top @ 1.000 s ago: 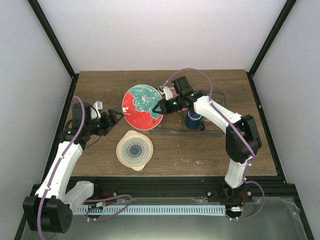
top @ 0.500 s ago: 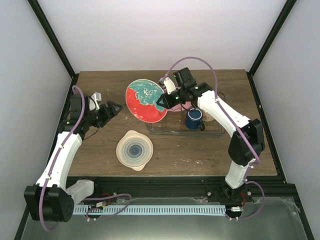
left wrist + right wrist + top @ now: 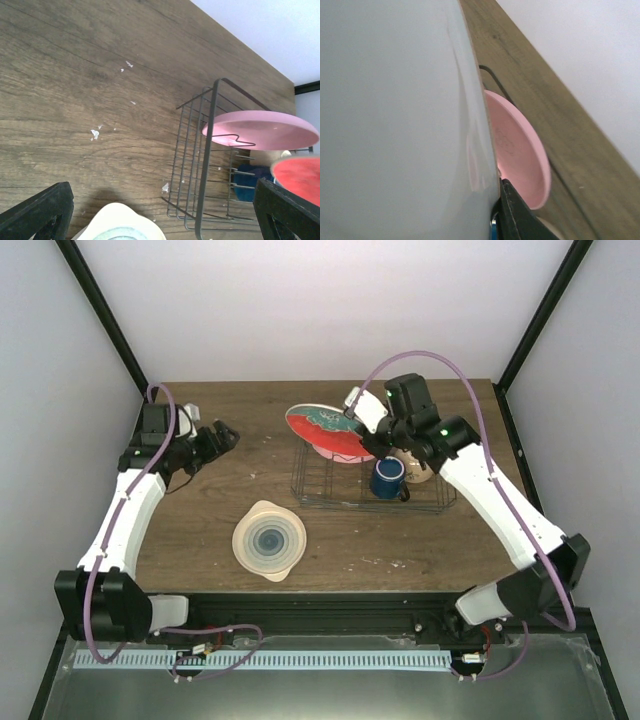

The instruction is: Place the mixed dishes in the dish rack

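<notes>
My right gripper [image 3: 362,443] is shut on the rim of the red plate with the teal flower pattern [image 3: 322,427]. It holds the plate tilted above the left end of the dish rack [image 3: 425,506]. In the right wrist view the plate's pale underside [image 3: 395,115] fills the left, with one black finger [image 3: 517,217] against its edge. The pink plate [image 3: 345,454] [image 3: 520,150] [image 3: 260,129] stands in the rack just behind it. The dark blue mug [image 3: 387,477] and the small cream bowl [image 3: 418,471] also sit in the rack. On the table lies the pale blue-ringed plate [image 3: 269,539]. My left gripper [image 3: 216,437] [image 3: 162,212] is open and empty, left of the rack.
Bare wooden table [image 3: 220,405] lies around the rack, with small white flecks [image 3: 95,133] on it. Black frame posts [image 3: 522,340] and white walls close in the sides and back. The rack's wire end wall [image 3: 197,165] faces my left gripper.
The right arm carried the red plate rightward and tipped it more upright over the rack. The left arm drew back toward the table's far left, and its gripper opened wider.
</notes>
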You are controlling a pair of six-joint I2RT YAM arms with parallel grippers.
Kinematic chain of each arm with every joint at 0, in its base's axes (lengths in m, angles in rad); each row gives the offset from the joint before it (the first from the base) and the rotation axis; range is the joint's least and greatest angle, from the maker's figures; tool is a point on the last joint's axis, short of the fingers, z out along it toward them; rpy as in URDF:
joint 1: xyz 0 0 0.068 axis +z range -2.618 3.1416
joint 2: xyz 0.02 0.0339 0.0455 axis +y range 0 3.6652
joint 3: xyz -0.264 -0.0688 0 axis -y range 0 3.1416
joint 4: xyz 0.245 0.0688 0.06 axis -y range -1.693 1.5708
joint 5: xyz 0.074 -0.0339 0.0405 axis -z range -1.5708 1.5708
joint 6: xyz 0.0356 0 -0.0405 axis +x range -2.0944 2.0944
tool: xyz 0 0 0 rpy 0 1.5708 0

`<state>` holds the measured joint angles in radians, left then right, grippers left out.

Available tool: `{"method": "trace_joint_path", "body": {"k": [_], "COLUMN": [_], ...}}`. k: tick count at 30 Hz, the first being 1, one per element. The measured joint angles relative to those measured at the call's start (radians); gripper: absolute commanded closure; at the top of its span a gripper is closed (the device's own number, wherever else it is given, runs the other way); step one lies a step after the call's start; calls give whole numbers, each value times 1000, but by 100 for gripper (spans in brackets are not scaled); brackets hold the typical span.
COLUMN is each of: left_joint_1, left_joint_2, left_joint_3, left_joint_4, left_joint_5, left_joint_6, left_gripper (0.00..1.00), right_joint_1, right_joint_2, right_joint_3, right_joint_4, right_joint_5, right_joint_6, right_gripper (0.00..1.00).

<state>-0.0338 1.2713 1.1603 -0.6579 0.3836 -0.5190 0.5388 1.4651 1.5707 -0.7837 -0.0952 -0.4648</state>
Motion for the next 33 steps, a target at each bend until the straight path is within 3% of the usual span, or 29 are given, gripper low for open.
{"method": "trace_joint_path", "body": {"k": [5,15,33], "left_joint_1": [1,1,1], "left_joint_2": [44,78,145], "left_joint_3": [4,5,28], "left_joint_4": [-2,28,43], "left_joint_5": [-6,-5,-5], "left_joint_6": [4,-2,-11], "left_gripper": [0,0,0], "right_joint_1": [0,0,-39], "right_joint_2": [-95,-99,-10], "right_joint_3": [-84,-219,-268], "right_joint_4": [32,80,211], "right_joint_5": [38,104,133], "right_joint_6": [-193,-412,-488], "right_gripper": [99,99,99]}}
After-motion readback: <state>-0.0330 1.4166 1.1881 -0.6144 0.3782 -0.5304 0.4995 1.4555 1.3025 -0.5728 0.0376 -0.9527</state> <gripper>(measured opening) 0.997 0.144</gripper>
